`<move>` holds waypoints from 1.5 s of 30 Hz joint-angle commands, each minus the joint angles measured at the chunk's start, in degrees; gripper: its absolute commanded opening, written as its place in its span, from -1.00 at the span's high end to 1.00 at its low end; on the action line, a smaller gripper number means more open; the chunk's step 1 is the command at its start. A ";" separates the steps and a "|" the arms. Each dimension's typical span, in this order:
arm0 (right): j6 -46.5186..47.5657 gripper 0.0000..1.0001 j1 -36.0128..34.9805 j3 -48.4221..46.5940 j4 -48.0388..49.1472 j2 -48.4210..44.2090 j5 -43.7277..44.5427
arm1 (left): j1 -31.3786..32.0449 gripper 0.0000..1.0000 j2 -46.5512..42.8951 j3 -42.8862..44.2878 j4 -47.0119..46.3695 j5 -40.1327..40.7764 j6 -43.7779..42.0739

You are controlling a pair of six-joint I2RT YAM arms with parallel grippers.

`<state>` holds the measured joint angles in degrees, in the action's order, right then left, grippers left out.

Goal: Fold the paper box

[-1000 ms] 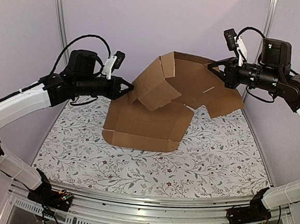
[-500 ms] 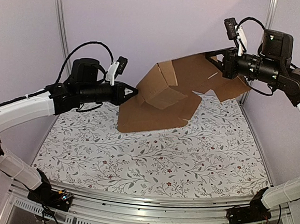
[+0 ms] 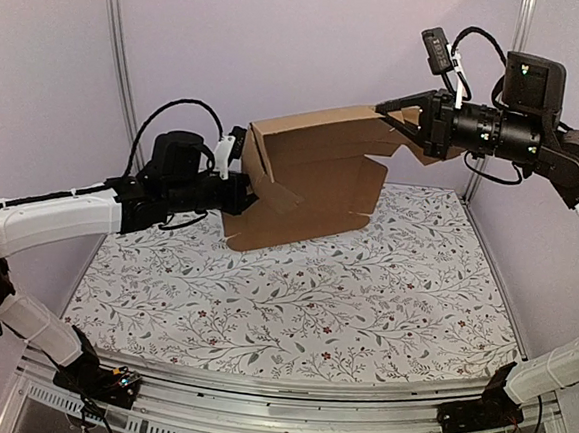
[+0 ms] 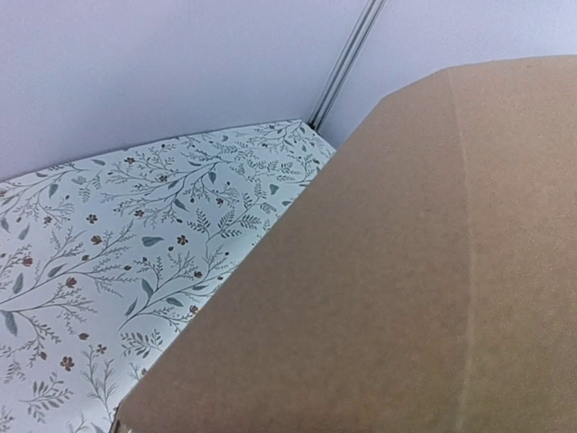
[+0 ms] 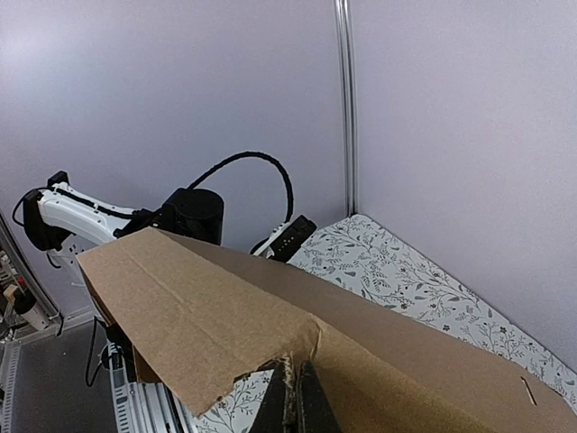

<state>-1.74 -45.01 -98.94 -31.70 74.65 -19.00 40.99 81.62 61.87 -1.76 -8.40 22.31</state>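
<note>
Nearest to us, the floral worktop [image 3: 292, 317] is stretching out under both arms. Further back, the left tool [image 3: 241, 195] is poking into the left end of the paper box [image 3: 318, 179]. The cardboard is covering its tips and filling much of the left wrist view, so I can't tell if it's pinching or just touching. The box itself is hanging half-folded above the far part of the worktop, long side roughly level, lower left corner dipping close to the surface. Farthest back and highest, the right tool [image 3: 393, 117] is clamping narrow on the box's ragged top right edge, in front of the pale wall [image 3: 314, 38].
</note>
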 commanded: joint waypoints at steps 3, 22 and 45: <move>0.02 1.00 -1.01 -0.21 -0.54 -0.60 -0.07 | 0.23 1.00 -1.64 -1.21 -3.40 0.06 1.10; 8.98 1.00 -1.46 -1.32 -7.36 -2.07 7.97 | 0.23 1.00 -22.11 -4.56 14.29 -0.86 0.25; 5.63 1.00 -1.49 -12.28 -15.39 -4.30 -3.37 | 0.23 0.98 -45.21 -4.84 27.73 3.16 -1.74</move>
<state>7.05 -46.13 -106.98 -45.21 71.72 -18.79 40.99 36.80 56.36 24.43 -7.16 21.12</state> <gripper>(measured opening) 0.006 0.010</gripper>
